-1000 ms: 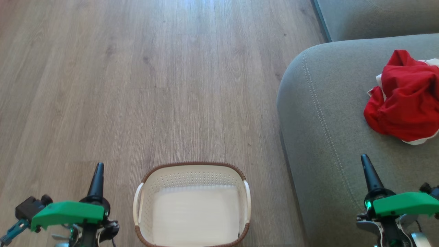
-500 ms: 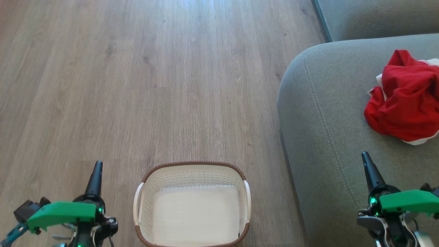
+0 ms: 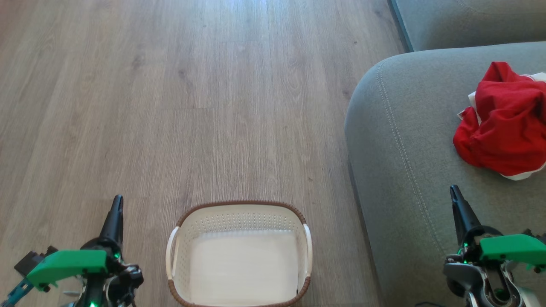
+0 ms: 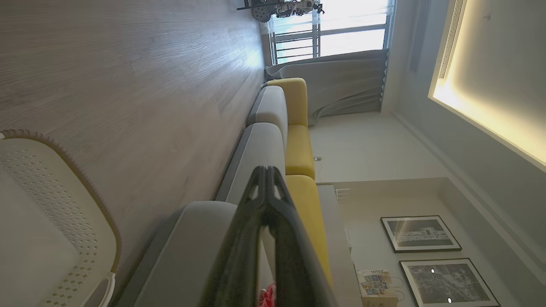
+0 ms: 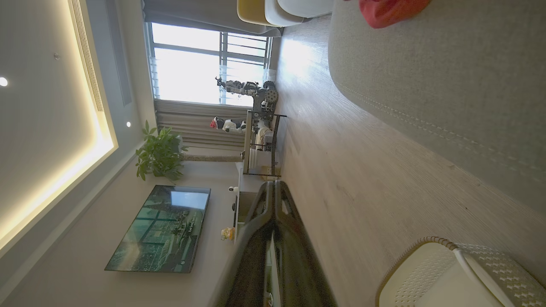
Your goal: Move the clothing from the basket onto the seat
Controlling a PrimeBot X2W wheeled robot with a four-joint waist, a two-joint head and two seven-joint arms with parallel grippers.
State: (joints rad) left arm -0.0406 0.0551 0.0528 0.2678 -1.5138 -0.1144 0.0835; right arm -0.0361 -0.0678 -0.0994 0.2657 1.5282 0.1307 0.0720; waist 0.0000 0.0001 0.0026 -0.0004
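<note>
The left green wrist housing has shifted slightly toward 9 o'clock since a second ago. The left gripper (image 3: pixel 117 200) tip is shifted a little toward 10 o'clock, the right gripper (image 3: pixel 454 189) tip barely changed. Fingers of each are seen pressed together, nothing clamped. Basket (image 3: pixel 241 204) is found at 6 o'clock on the wood floor (image 3: pixel 213 106), its white bottom bare. Clothing (image 3: pixel 503 123) is bunched at 2 o'clock on the seat (image 3: pixel 409 149) — well apart from the basket, up-view of the right gripper.
</note>
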